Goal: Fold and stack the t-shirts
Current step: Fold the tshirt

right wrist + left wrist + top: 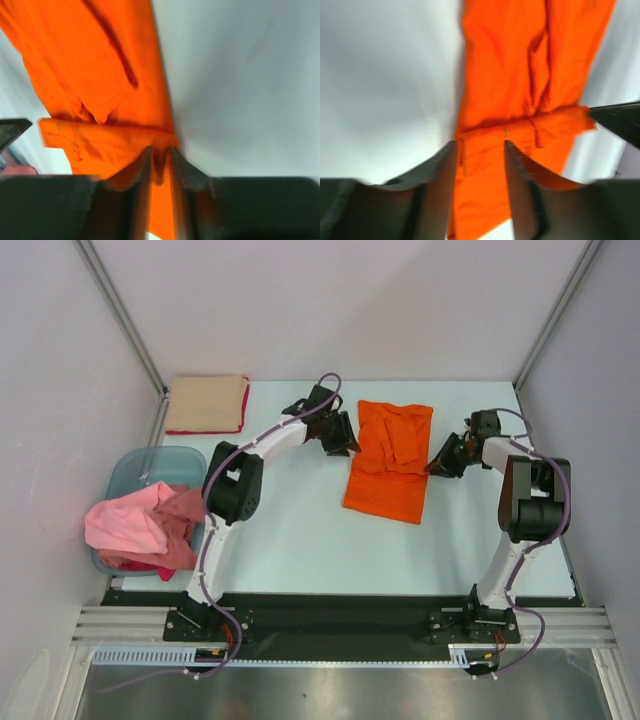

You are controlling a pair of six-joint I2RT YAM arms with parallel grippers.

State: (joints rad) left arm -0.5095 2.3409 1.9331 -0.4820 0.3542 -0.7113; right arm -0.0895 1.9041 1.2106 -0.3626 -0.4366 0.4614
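1. Only the top view shows the whole layout. The orange t-shirt [390, 460] lies partly folded mid-table [290, 530]. Far to its left, a folded tan t-shirt [205, 403] rests on a red t-shirt [245, 408].
2. Left of the orange t-shirt and nearer, a tub [150, 468] holds a crumpled pink t-shirt [125, 525] and reddish cloth [183, 508].
3. Left wrist view: the left gripper [480, 165] has its fingers parted. The orange t-shirt's folded edge lies between them, but contact cannot be judged.
4. Right wrist view: the right gripper [160, 160] is slightly open at the opposite edge.
5. Both wrist views are blurred and crop the orange t-shirt.
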